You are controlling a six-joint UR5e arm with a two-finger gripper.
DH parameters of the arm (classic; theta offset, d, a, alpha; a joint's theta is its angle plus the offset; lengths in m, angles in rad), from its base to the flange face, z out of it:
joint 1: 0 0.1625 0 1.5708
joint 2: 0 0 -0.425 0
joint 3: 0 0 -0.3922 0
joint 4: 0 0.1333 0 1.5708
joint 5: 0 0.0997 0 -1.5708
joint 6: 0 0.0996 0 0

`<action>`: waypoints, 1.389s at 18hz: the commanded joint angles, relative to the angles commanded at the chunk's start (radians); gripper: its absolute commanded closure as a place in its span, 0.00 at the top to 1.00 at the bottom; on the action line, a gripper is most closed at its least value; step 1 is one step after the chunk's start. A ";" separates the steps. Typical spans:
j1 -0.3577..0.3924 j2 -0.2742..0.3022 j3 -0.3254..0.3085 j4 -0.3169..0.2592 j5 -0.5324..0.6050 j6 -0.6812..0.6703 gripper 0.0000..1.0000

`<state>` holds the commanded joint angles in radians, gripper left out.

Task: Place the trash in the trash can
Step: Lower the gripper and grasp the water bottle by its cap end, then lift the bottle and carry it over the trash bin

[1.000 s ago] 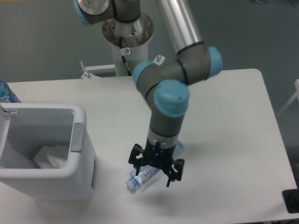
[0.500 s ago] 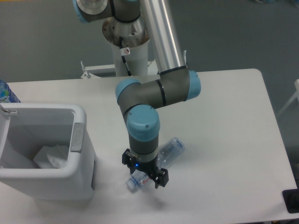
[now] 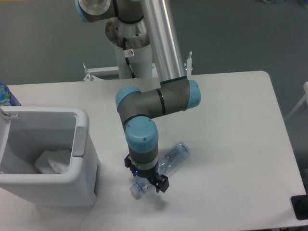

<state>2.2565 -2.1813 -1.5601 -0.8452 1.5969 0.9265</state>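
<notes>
Gripper [image 3: 146, 181]: we find it low over the table [image 3: 231, 144], pointing down, with its black fingers [image 3: 162, 184] set astride the neck end of the bottle [image 3: 174, 156]. The jaws are wide open, not clamped on the bottle.

Bottle: clear plastic, lying on its side on the table. Its cap end shows just below and left of the gripper; its body runs out up and to the right of the gripper. We cannot read the label, since the gripper hides the middle of the bottle.

Arm [image 3: 154, 103]: grey links with light blue joint caps, coming down from above the gripper and folding at an elbow above and to the right of it.

Bin [image 3: 79, 144]: light grey, rectangular, rounded rim, standing on the table to the left of the gripper, near it but apart. We note a grey tab on the wall that faces the gripper.

Wrapper [image 3: 53, 161]: crumpled and white, lying inside the bin on its floor, well to the left of the gripper. We cannot make out a green edge at this size.
</notes>
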 joint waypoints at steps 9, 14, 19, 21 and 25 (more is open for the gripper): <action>-0.005 -0.002 0.009 -0.003 -0.003 0.000 0.38; 0.021 0.021 0.046 -0.008 -0.028 0.002 0.36; 0.104 0.070 0.090 -0.008 -0.191 0.000 0.36; 0.139 0.089 0.124 -0.009 -0.297 -0.014 0.36; 0.202 0.132 0.173 -0.012 -0.573 -0.164 0.36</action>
<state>2.4588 -2.0495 -1.3868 -0.8575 1.0239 0.7628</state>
